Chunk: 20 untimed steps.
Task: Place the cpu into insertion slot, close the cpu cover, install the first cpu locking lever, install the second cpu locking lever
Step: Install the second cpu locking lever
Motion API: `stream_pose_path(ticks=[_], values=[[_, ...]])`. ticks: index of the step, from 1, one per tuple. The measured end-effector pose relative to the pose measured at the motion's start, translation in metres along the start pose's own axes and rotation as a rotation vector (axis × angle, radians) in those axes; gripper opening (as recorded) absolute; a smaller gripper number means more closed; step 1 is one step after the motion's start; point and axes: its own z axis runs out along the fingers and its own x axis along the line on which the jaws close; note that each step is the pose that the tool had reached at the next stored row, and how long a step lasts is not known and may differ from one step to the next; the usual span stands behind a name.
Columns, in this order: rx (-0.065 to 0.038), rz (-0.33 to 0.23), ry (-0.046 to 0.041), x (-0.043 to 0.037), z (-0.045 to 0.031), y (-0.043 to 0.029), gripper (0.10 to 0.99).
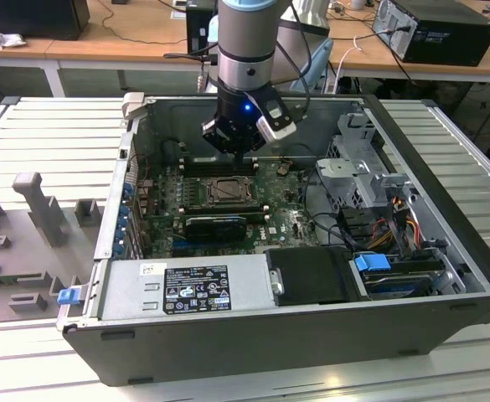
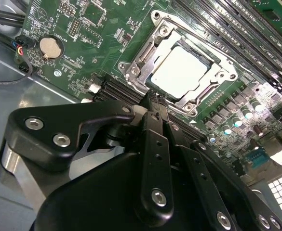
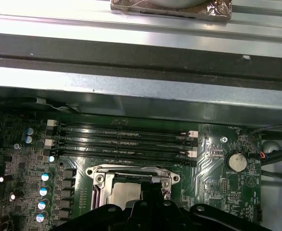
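Pressing together with no gap visible, jaws of the one gripper end in a thin dark tip at the silvery rim of the insertion slot, seen in the second wrist view; contact with the rim not clear. Holding nothing that shows. Just past the tip, one cpu, pale face up, seated flat in that socket. Over it, one cpu cover, a silvery frame lying down around the chip, pale face showing through its window. Locking levers hard to pick out among the metal edges; latched or not, cannot tell. Beside the socket, four long black memory slots in the first wrist view, plus one round coin battery. Lower part of the socket cut off there by the black gripper body. Outward again in the exterior view: one arm reaching down into one open computer case, socket dark and small beneath the wrist, chip not distinguishable. One grey power supply along the near wall.
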Motion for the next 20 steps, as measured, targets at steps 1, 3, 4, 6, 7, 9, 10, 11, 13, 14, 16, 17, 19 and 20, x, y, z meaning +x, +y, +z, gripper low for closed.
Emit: stream_pose_path(ticks=[1,3,4,6,7,9,10,11,13,14,16,17,19,20], values=[[0.0,0.0,-0.0001,0.0,0.0,-0.0003,0.106],[0.0,0.0,0.0,0.0001,-0.0001,-0.0011,0.106],[0.0,0.0,-0.0001,0.0001,-0.0001,-0.0015,0.106],[0.0,0.0,0.0,0.0002,-0.0002,-0.0021,0.106],[0.0,0.0,0.0,0.0002,-0.0004,-0.003,0.106],[0.0,0.0,0.0001,0.0005,-0.0018,-0.0057,0.106],[0.0,0.0,0.0,0.0004,-0.0033,-0.0056,0.106],[0.0,0.0,-0.0001,0.0003,-0.0058,-0.0054,0.106],[0.0,0.0,-0.0001,0.0004,-0.0065,-0.0078,0.106],[0.0,0.0,0.0,0.0006,-0.0068,-0.0101,0.106],[0.0,0.0,0.0,0.001,-0.0071,-0.0144,0.106],[0.0,0.0,0.0,0.0012,-0.0073,-0.0182,0.106],[0.0,0.0,0.0006,0.0019,-0.0077,-0.0286,0.106],[0.0,0.0,0.0008,0.0021,-0.0074,-0.0302,0.106]])
